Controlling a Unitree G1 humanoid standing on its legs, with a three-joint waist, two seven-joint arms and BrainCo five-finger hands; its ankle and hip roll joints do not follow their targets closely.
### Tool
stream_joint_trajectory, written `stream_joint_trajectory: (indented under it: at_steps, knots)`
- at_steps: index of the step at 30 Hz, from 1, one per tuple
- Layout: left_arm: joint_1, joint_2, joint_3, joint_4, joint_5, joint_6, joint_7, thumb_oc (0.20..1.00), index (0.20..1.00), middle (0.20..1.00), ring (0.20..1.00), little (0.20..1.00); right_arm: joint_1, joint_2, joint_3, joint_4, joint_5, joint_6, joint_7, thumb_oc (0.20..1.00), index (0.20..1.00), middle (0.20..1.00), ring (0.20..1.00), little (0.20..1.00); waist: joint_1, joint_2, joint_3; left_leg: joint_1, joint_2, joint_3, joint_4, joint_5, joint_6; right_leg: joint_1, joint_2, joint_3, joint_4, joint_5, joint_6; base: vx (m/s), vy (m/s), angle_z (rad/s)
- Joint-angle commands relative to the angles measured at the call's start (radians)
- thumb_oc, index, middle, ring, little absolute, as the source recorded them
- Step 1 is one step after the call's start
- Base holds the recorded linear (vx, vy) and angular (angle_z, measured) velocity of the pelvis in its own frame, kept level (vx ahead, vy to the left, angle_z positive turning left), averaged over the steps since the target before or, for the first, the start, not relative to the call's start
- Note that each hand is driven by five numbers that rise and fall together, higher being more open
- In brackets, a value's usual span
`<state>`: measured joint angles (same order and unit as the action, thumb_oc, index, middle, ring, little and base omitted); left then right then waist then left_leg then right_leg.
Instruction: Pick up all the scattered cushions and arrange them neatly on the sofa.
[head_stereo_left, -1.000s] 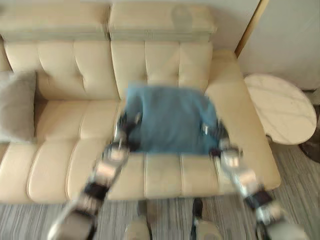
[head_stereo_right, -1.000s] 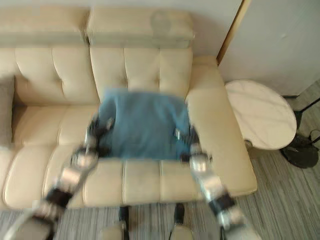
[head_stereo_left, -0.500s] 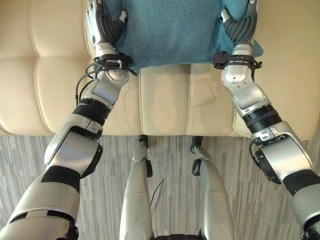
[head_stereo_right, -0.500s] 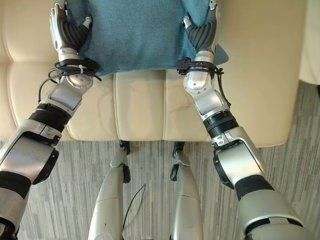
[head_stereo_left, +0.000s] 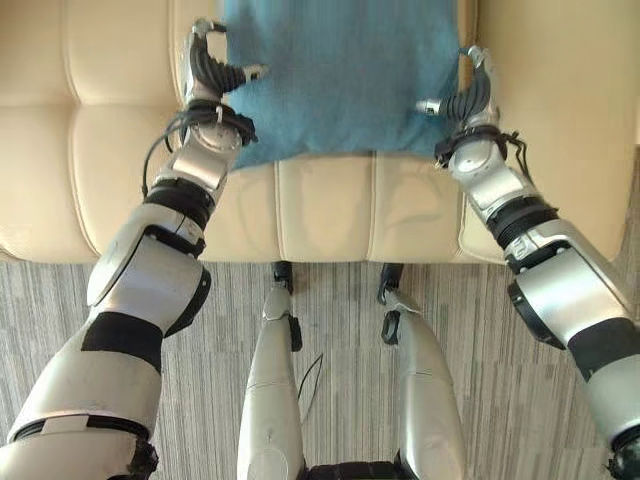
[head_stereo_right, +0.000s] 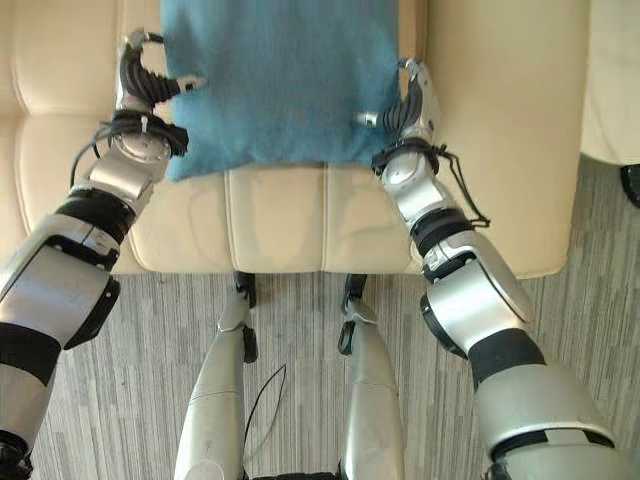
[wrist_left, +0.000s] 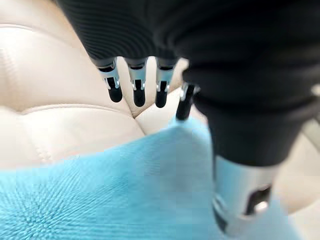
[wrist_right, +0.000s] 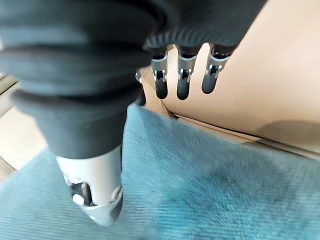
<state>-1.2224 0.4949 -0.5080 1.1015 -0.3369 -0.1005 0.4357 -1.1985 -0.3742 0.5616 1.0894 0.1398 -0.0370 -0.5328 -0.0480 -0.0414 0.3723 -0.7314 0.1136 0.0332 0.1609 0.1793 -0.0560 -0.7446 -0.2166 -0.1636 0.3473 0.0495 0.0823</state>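
One rectangular, woven teal cushion (head_stereo_left: 340, 75) lies on smooth, tufted cream sofa (head_stereo_left: 100, 150).

Not much besides the job itself from where I'm sitting. The floor (head_stereo_left: 50, 330) is grey with thin, slightly wavy streaks running across it, kind of a wood-grain or low-carpet look, I can't tell which. Over at the right edge of the right eye view there's a pale tabletop (head_stereo_right: 616, 80) poking in, nothing on the bit I can see. Just below it, down on the floor, sits a dark something (head_stereo_right: 632, 186), too cut off to identify.
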Motion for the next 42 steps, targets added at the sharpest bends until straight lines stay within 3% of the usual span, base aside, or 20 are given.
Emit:
stream_joint_trajectory:
  at_steps: [1,6,8,11,17,23,34,35,37,38,40,41,42]
  knots:
    - [-0.016,-0.006,0.081,0.024,-0.128,-0.065,-0.045,1.000,1.000,1.000,1.000,1.000,0.017,-0.014,-0.047,-0.031,0.039,-0.010,0.013,1.000,1.000,1.000,1.000,1.000,0.009,-0.017,0.014,0.060,-0.003,-0.020,0.107,-0.231,-0.031,0.106,-0.007,0.010,-0.098,-0.072,0.043,0.04,0.023,0.00]
    - [0.296,0.029,0.228,-0.101,-0.265,-0.070,-0.147,1.000,1.000,1.000,1.000,1.000,0.320,-0.040,-0.199,-0.195,0.113,-0.022,0.082,1.000,1.000,1.000,1.000,1.000,0.007,-0.009,-0.025,0.247,-0.005,-0.001,0.023,-0.224,-0.034,0.296,-0.007,-0.012,-0.176,-0.061,0.049,0.09,0.042,0.00]
    - [0.447,0.043,0.270,-0.177,-0.237,-0.067,-0.173,1.000,1.000,1.000,1.000,1.000,0.455,-0.051,-0.256,-0.242,0.132,-0.021,0.126,1.000,1.000,1.000,1.000,1.000,0.007,-0.006,-0.050,0.312,-0.012,0.017,-0.022,-0.190,-0.027,0.364,-0.015,-0.028,-0.218,-0.031,0.050,0.07,0.090,-0.03]
    - [0.645,0.017,0.338,-0.239,-0.233,-0.056,-0.204,1.000,1.000,1.000,1.000,1.000,0.633,-0.045,-0.313,-0.301,0.131,-0.015,0.190,1.000,1.000,1.000,1.000,1.000,0.006,-0.005,-0.105,0.412,-0.012,0.028,-0.076,-0.184,-0.024,0.462,-0.014,-0.038,-0.260,-0.022,0.061,0.15,0.080,0.02]
    - [0.938,-0.024,0.385,-0.313,-0.096,-0.011,-0.270,1.000,1.000,1.000,1.000,1.000,0.852,-0.066,-0.390,-0.386,0.038,0.023,0.292,1.000,1.000,1.000,1.000,1.000,0.005,-0.003,-0.212,0.577,-0.018,0.047,-0.170,-0.175,-0.011,0.605,-0.008,-0.046,-0.322,-0.020,0.079,0.10,0.079,-0.03]
    - [1.164,-0.050,0.441,-0.374,0.069,0.014,-0.308,1.000,1.000,1.000,1.000,1.000,1.017,-0.053,-0.476,-0.444,-0.006,0.010,0.342,1.000,1.000,1.000,1.000,1.000,0.011,0.000,-0.266,0.674,-0.031,0.068,-0.231,-0.179,0.001,0.684,-0.008,-0.043,-0.366,-0.015,0.095,0.06,0.064,-0.06]
    - [1.273,-0.099,0.463,-0.385,0.122,0.031,-0.341,1.000,1.000,1.000,1.000,1.000,1.137,-0.022,-0.528,-0.413,0.045,0.002,0.407,1.000,1.000,1.000,1.000,1.000,0.016,-0.030,-0.281,0.732,-0.064,0.070,-0.230,-0.211,0.029,0.718,-0.032,-0.027,-0.340,-0.012,0.114,0.00,0.092,-0.06]
    - [1.268,-0.093,0.462,-0.382,0.128,0.030,-0.339,1.000,1.000,1.000,1.000,1.000,1.141,-0.008,-0.532,-0.403,0.054,0.004,0.408,1.000,1.000,1.000,1.000,1.000,0.016,-0.037,-0.267,0.731,-0.071,0.071,-0.227,-0.213,0.035,0.708,-0.039,-0.018,-0.324,0.003,0.120,-0.16,0.095,-0.04]
    - [1.246,-0.083,0.465,-0.332,0.139,0.025,-0.331,1.000,1.000,1.000,1.000,1.000,1.127,0.010,-0.526,-0.369,0.063,0.002,0.402,1.000,1.000,1.000,1.000,1.000,0.009,-0.046,-0.245,0.722,-0.078,0.099,-0.233,-0.208,0.039,0.657,-0.053,-0.004,-0.326,0.096,0.143,-0.25,0.057,-0.16]
    - [1.237,-0.078,0.467,-0.318,0.138,0.023,-0.330,1.000,1.000,1.000,1.000,1.000,1.119,0.013,-0.522,-0.363,0.064,0.002,0.399,1.000,1.000,1.000,1.000,1.000,0.009,-0.039,-0.234,0.711,-0.068,0.111,-0.230,-0.201,0.040,0.635,-0.052,-0.012,-0.319,0.103,0.148,-0.23,-0.004,-0.36]
    - [1.219,-0.057,0.464,-0.297,0.147,0.028,-0.328,1.000,1.000,1.000,1.000,1.000,1.109,0.013,-0.513,-0.345,0.068,-0.001,0.397,1.000,1.000,1.000,1.000,1.000,0.012,-0.021,-0.220,0.685,-0.048,0.127,-0.223,-0.184,0.040,0.638,-0.042,-0.028,-0.266,0.052,0.128,-0.22,0.029,-0.49]
    - [1.218,-0.056,0.464,-0.297,0.147,0.028,-0.328,1.000,1.000,1.000,1.000,1.000,1.108,0.014,-0.513,-0.345,0.068,-0.002,0.397,1.000,1.000,1.000,1.000,1.000,0.012,-0.022,-0.222,0.681,-0.049,0.127,-0.222,-0.182,0.041,0.634,-0.043,-0.028,-0.267,0.053,0.128,-0.29,0.091,-0.59]
    - [1.208,-0.044,0.467,-0.273,0.146,0.030,-0.327,1.000,1.000,1.000,1.000,1.000,1.111,0.007,-0.502,-0.340,0.071,-0.006,0.398,1.000,1.000,1.000,1.000,1.000,0.028,-0.005,-0.227,0.653,-0.044,0.145,-0.219,-0.164,0.051,0.663,-0.012,-0.008,-0.150,-0.051,0.096,-0.22,0.071,-0.35]
